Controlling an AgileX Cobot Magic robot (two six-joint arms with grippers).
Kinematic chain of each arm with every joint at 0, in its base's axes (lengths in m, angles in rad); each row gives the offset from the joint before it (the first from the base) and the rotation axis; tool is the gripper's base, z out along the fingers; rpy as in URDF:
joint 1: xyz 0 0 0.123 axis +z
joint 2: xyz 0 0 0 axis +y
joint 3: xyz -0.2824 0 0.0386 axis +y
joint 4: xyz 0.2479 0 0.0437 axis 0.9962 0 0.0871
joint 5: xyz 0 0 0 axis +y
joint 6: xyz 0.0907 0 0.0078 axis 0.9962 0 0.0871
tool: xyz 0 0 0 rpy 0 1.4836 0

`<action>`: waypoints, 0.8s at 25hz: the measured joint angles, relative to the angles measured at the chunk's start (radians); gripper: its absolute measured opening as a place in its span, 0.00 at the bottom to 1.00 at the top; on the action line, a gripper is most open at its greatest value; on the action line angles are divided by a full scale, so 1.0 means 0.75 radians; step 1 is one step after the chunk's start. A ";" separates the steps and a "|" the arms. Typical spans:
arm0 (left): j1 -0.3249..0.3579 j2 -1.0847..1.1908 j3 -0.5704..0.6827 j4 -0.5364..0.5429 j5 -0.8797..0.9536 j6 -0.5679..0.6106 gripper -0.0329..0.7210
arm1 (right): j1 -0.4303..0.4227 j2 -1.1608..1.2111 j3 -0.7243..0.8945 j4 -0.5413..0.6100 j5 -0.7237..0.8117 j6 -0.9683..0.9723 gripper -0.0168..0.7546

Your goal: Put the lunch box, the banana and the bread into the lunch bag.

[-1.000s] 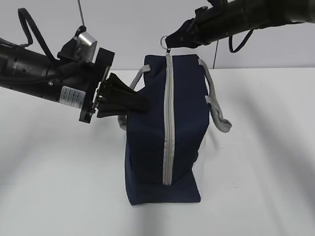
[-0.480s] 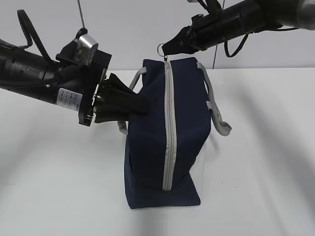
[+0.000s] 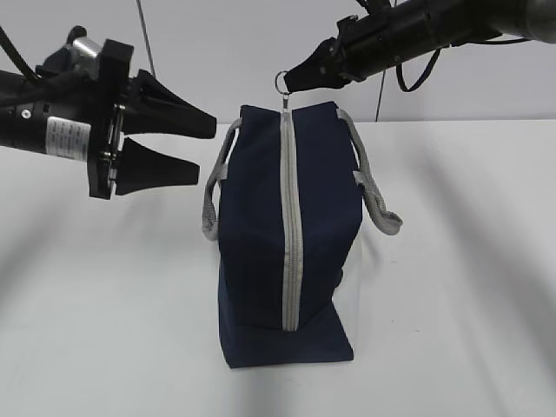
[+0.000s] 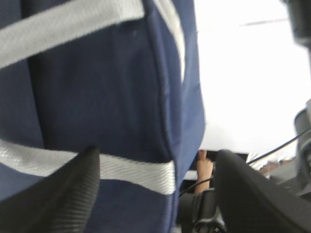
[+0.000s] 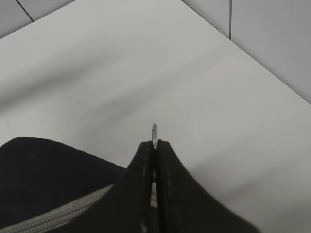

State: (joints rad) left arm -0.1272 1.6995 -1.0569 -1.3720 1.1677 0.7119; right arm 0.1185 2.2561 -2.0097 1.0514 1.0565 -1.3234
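The navy lunch bag (image 3: pixel 261 226) stands upright on the white table, its grey zipper (image 3: pixel 289 234) closed along the side facing me. My right gripper (image 3: pixel 293 81) is shut on the metal ring pull (image 3: pixel 282 80) at the bag's top; the right wrist view shows the ring (image 5: pixel 154 130) poking out past that shut gripper (image 5: pixel 155 145). Left of the bag and apart from it, my left gripper (image 3: pixel 205 146) is open and holds nothing. In the left wrist view that gripper (image 4: pixel 158 170) faces the bag's side (image 4: pixel 97 87) and a grey handle (image 4: pixel 131 167). The lunch box, the banana and the bread are out of view.
Two grey webbing handles hang off the bag, one on the left (image 3: pixel 211 187), one on the right (image 3: pixel 375 187). The white table (image 3: pixel 469 287) spreads around the bag, with a pale wall behind. A person's hand (image 4: pixel 204 167) shows beyond the table edge.
My left gripper let go of the bag's left side, opened wide and drew back up and to the left. The bag now stands straighter. The right gripper kept hold of the ring pull.
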 joint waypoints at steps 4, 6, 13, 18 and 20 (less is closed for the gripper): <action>0.039 -0.021 -0.055 -0.003 -0.023 -0.116 0.63 | 0.000 0.000 -0.001 -0.009 0.012 0.000 0.00; 0.040 -0.021 -0.126 0.063 -0.096 -0.199 0.61 | 0.000 0.000 -0.001 -0.026 0.015 0.000 0.00; 0.029 0.128 -0.504 0.401 -0.166 -0.513 0.59 | 0.000 0.000 -0.001 -0.035 0.020 0.001 0.00; -0.049 0.302 -0.708 0.452 -0.176 -0.607 0.59 | 0.000 0.000 -0.001 -0.038 0.020 0.001 0.00; -0.087 0.377 -0.759 0.453 -0.195 -0.623 0.59 | 0.000 0.000 -0.001 -0.039 0.023 0.001 0.00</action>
State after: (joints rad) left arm -0.1926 1.9826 -1.6263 -1.0325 1.0210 0.2444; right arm 0.1185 2.2561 -2.0103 1.0222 1.0734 -1.3227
